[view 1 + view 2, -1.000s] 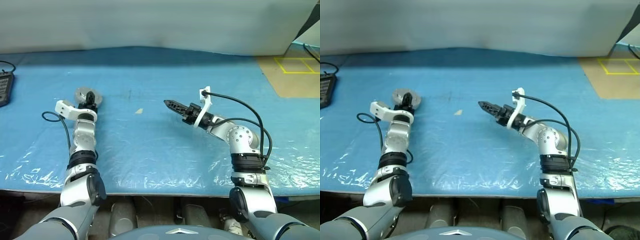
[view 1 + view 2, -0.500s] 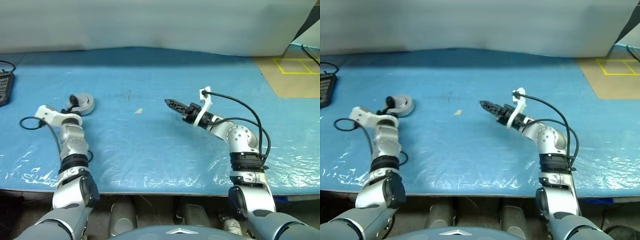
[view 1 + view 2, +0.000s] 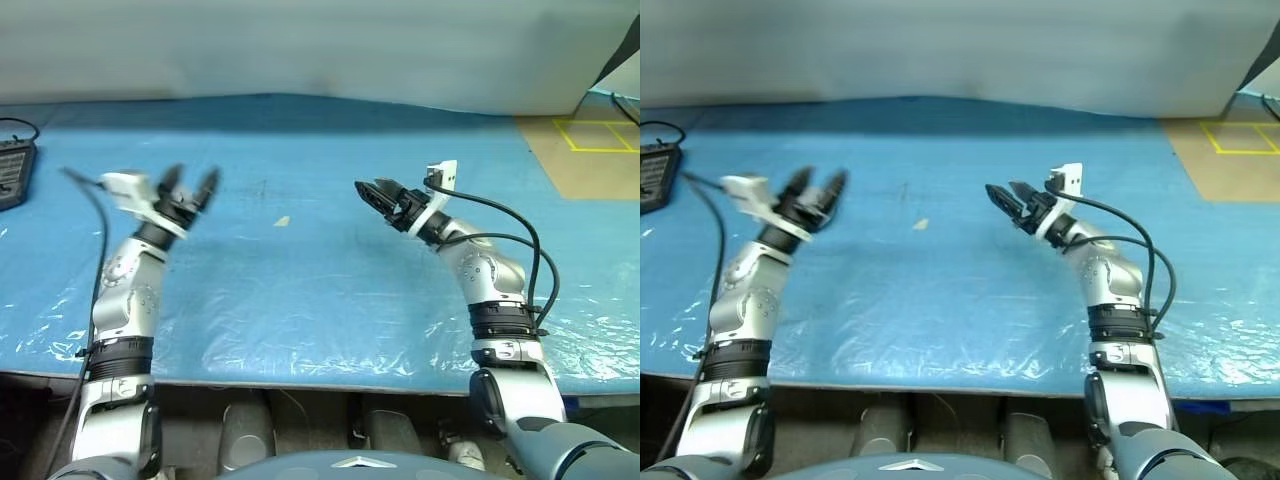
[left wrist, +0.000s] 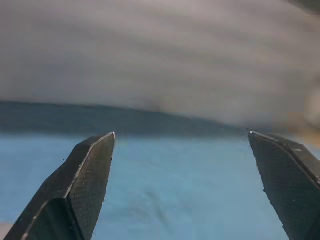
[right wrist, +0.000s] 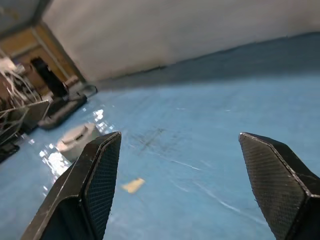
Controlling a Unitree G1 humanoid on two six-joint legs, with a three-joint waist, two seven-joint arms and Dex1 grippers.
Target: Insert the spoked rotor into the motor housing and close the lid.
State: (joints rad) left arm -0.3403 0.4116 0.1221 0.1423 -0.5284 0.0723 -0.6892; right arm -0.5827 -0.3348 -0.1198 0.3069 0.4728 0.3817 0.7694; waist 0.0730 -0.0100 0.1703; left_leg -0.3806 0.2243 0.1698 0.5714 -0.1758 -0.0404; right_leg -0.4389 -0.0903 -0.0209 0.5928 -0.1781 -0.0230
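My left gripper (image 3: 193,178) is lifted off the blue-covered table (image 3: 300,290) at the left. Its two black fingers (image 4: 85,175) stand wide apart with nothing between them. My right gripper (image 3: 368,188) hovers over the middle right of the table, pointing left, open and empty. Past its fingers (image 5: 95,185) a round silver-grey puck (image 5: 75,140) lies flat on the sheet, apparently the motor housing. I cannot tell whether the lid sits on it. In the eye views my left hand covers that spot. The spoked rotor is out of view.
A small tan scrap (image 3: 282,221) lies mid-table between the grippers. A dark device (image 3: 12,170) with a cable sits at the far left edge. Beyond the sheet's right end is a brown surface with yellow tape squares (image 3: 590,140). A grey backdrop runs along the back.
My left gripper has opened, come off the round silver piece it was on, and risen and swung to the right. My right gripper has rolled and shifted a little to the right.
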